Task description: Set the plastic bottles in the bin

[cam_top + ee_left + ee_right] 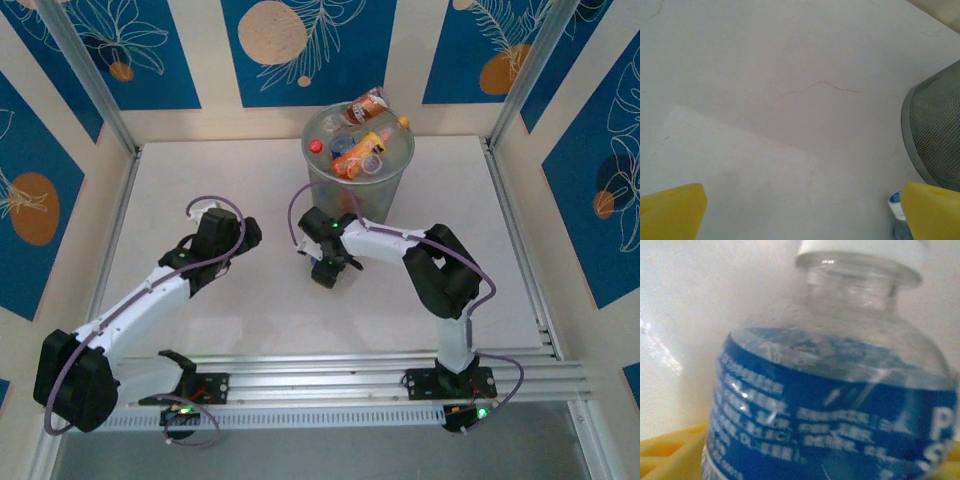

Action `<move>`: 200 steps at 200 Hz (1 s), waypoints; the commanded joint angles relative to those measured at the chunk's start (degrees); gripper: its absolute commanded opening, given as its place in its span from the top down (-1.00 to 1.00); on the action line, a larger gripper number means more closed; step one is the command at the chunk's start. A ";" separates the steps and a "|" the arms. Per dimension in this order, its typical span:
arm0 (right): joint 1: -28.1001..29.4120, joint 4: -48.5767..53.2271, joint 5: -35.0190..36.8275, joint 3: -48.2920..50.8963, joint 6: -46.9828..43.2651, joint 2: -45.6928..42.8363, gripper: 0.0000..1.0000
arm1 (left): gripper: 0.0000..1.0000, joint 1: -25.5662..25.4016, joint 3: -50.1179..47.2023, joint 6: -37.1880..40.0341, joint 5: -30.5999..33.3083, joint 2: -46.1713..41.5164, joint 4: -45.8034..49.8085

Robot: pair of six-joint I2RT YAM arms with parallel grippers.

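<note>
The bin (357,190), a round grey mesh wastebasket, stands at the back middle of the table, and its wall (935,135) shows at the right of the left wrist view. Several plastic bottles (355,148) with orange and red labels and caps lie inside it. In front of the bin, my right gripper (325,270) points down at the table. Its yellow fingers (670,452) are closing around a clear plastic bottle (835,405) with a blue label and white cap. My left gripper (207,213) hovers open over bare table, with nothing between its yellow fingers (672,210).
Patterned blue and cream walls with metal posts enclose the white table (220,180). A rail (350,375) runs along the near edge by the arm bases. A blue-and-white bottle top (896,204) peeks beside the left gripper's right finger.
</note>
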State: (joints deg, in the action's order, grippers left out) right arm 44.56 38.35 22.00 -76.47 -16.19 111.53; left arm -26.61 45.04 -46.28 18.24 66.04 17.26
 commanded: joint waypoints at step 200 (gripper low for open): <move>3.68 -4.15 8.14 -15.48 26.79 -35.00 0.13 | -0.99 1.03 6.65 8.31 -3.05 -2.76 -1.37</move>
State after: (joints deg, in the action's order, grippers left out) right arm 50.92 38.98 23.62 -89.69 2.04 76.23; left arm -26.35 48.14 -40.56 17.21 63.16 17.43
